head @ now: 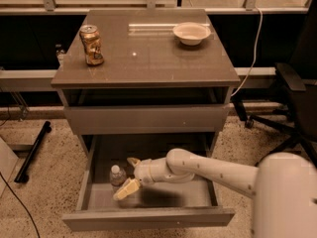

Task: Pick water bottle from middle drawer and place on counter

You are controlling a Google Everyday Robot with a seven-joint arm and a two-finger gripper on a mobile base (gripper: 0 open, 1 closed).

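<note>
The water bottle point(117, 176), small and clear with a white cap, stands upright in the left part of the open middle drawer point(148, 217). My gripper point(127, 175) reaches into the drawer from the right and is open. One pale finger is behind the bottle and the other in front of it, just to the bottle's right. I cannot tell whether they touch it. The counter point(148, 58) is the glossy grey-brown top of the cabinet above.
A dented gold-brown can point(92, 44) stands at the counter's left and a white bowl point(191, 32) at its back right. The shut upper drawer front point(146, 119) overhangs the open drawer. An office chair point(292, 88) is at the right, and a black bar point(32, 150) lies on the floor at the left.
</note>
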